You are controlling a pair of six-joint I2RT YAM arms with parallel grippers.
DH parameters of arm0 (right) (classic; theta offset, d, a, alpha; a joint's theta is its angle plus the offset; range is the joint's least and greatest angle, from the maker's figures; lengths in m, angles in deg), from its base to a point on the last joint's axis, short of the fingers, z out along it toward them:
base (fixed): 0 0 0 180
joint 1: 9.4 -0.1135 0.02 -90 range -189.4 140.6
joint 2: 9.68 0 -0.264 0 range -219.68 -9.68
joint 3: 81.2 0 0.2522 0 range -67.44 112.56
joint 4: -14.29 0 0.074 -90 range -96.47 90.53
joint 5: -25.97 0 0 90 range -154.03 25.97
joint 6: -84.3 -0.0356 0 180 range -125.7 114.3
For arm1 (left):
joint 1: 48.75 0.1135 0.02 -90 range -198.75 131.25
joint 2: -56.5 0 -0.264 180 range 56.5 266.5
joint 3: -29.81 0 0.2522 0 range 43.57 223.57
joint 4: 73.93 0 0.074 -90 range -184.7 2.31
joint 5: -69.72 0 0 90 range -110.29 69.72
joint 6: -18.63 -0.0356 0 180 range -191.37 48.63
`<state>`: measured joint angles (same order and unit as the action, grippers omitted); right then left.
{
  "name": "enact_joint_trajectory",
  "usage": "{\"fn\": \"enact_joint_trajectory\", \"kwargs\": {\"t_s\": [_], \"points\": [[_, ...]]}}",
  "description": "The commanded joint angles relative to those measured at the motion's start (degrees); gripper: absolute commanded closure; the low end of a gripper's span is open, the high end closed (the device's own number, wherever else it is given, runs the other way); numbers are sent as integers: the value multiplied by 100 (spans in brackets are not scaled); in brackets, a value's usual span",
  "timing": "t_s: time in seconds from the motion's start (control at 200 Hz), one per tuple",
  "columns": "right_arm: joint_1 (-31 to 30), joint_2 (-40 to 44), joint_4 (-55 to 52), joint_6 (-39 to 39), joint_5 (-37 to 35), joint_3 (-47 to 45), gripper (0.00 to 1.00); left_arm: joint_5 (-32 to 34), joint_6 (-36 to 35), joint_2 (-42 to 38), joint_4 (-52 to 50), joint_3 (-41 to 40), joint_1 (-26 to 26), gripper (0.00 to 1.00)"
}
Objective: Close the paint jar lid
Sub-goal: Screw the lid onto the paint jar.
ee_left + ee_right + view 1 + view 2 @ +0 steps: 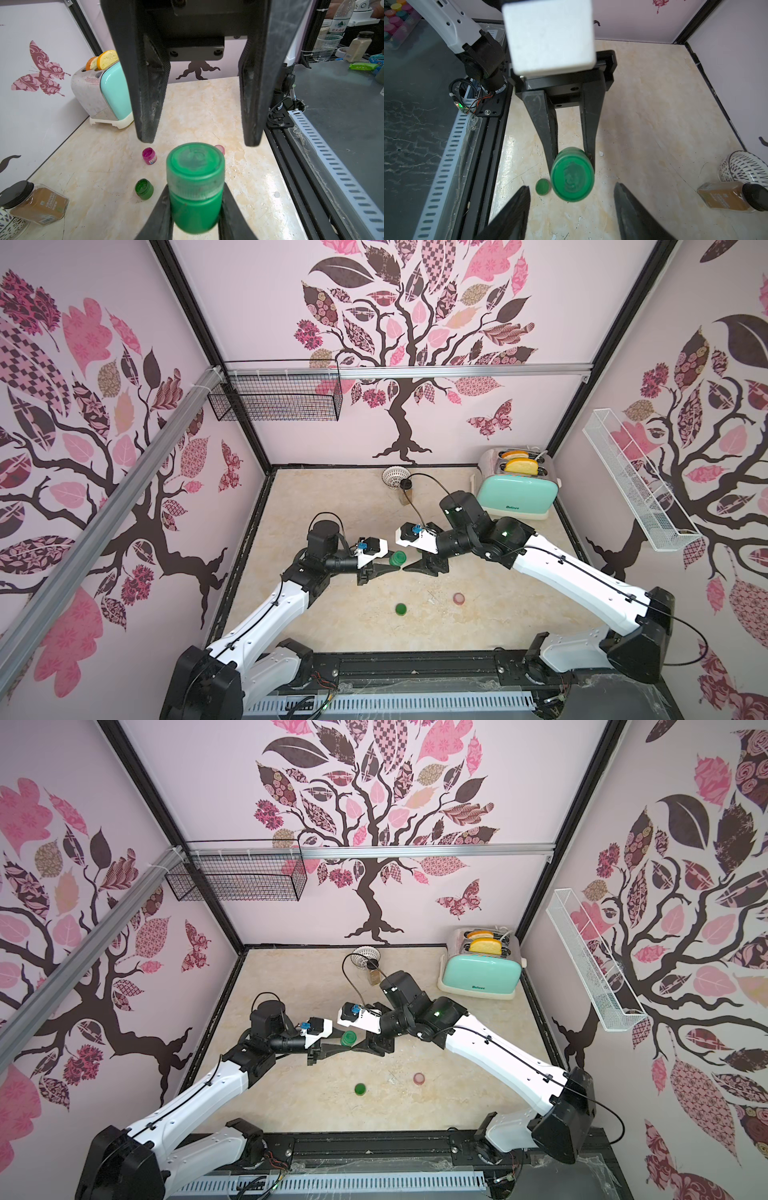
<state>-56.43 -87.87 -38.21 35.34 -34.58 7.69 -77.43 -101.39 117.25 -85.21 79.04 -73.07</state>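
My left gripper point(195, 188) is shut on a green paint jar point(195, 207), which it holds above the table on its side. A green lid point(195, 164) sits on the jar's mouth and faces the right arm. In the right wrist view the lid point(572, 178) shows end-on. My right gripper point(571, 186) is open, its fingers point(149, 104) standing on either side just off the lid without touching it. In both top views the jar point(397, 558) point(348, 1038) hangs between the two gripper tips at the table's middle.
A small green lid point(400, 609) and a pink lid point(459, 598) lie on the table nearer the front. A magenta jar point(149, 155) stands beyond them. A mint toaster point(515, 493), a spice jar point(405, 493) and a white basket point(395, 477) stand at the back.
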Motion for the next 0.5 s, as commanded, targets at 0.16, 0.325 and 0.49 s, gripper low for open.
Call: {"fn": "enact_joint_trajectory", "kwargs": {"t_s": [0.16,0.325,0.49], "points": [[-21,-180,71,110,298,164,40,-51,-65,7,-36,154,-2,73],[-47,-290,35,106,228,236,49,-43,-65,20,-35,163,-3,73],[-67,-345,80,56,178,268,58,-34,-65,13,-37,163,-3,73]]}}
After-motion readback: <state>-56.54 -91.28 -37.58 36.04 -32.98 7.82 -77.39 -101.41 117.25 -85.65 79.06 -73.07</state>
